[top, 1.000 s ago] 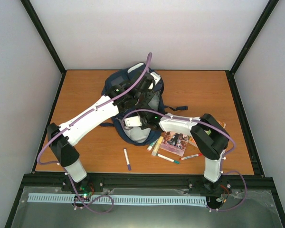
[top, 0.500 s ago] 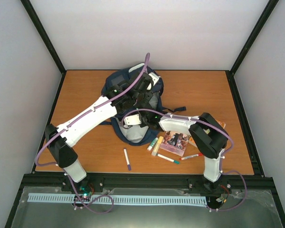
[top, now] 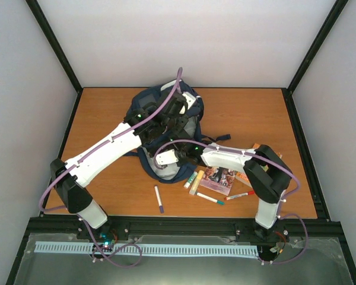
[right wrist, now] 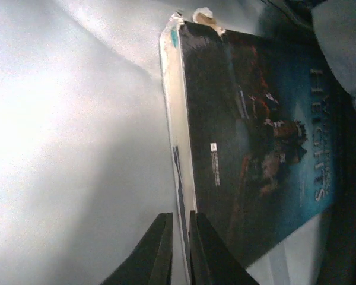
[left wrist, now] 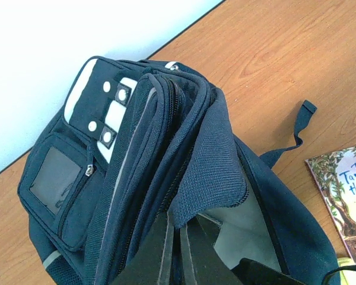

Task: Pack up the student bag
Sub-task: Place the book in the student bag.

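The student bag [top: 143, 102] [left wrist: 77, 178], navy with white patches, lies at the table's middle back with its main mouth open. My left gripper [top: 175, 126] [left wrist: 179, 237] is shut on the edge of the bag's mesh-backed flap and holds it up. My right gripper [top: 179, 155] [right wrist: 181, 222] reaches inside the bag, against the pale grey lining [right wrist: 77, 148]. Its jaws stand almost together on the page edge of a thin dark-covered book [right wrist: 261, 148], one finger on the cover side. In the top view the book is hidden inside the bag.
A picture book [top: 221, 178] [left wrist: 344, 196] lies on the table right of the bag, beside highlighters [top: 193, 181], a teal pen [top: 210, 198] and a red pen [top: 240, 195]. A purple marker [top: 159, 199] lies nearer the front. A bag strap [left wrist: 299, 127] trails on the wood.
My right arm has shifted slightly toward the front inside the bag, and its jaws have almost closed. The left arm has shifted slightly to the left with the flap.
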Tool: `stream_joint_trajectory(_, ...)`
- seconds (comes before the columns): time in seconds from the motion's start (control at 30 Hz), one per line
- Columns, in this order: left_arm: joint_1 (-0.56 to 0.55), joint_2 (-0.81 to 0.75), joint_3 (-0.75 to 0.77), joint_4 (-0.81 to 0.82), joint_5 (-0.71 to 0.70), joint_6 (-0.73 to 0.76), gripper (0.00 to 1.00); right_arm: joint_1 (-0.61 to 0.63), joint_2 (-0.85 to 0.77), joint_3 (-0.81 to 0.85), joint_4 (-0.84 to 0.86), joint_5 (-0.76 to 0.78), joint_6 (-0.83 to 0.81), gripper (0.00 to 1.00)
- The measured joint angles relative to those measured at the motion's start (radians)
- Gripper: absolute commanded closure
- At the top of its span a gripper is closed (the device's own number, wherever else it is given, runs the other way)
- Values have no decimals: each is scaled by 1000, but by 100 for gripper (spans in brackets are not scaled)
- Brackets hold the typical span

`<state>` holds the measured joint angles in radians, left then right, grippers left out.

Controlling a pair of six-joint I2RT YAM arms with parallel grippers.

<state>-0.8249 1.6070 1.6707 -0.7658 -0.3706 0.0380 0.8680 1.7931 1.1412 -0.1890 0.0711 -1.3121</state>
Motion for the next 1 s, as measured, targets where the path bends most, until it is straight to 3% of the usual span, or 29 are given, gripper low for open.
stream_joint_trajectory(0.13, 0, 0, 0, -2, 2, 0, 99, 2, 61, 36, 1, 1, -4, 97)
stream_joint_trajectory(0.3, 0, 0, 0, -2, 6, 0, 99, 3, 139, 45, 60, 47, -7, 97)
stream_joint_trajectory(0.63, 0, -8, 0, -16, 12, 0, 99, 5, 253, 73, 324, 222, 67, 97)
stream_joint_trajectory(0.83, 6, -20, -18, -15, 12, 0, 99, 16, 188, -9, 360, 251, 132, 94)
stream_joint_trajectory(1.0, 30, -20, -23, -8, 55, -6, 99, 27, 42, -61, 256, 235, 257, 83)
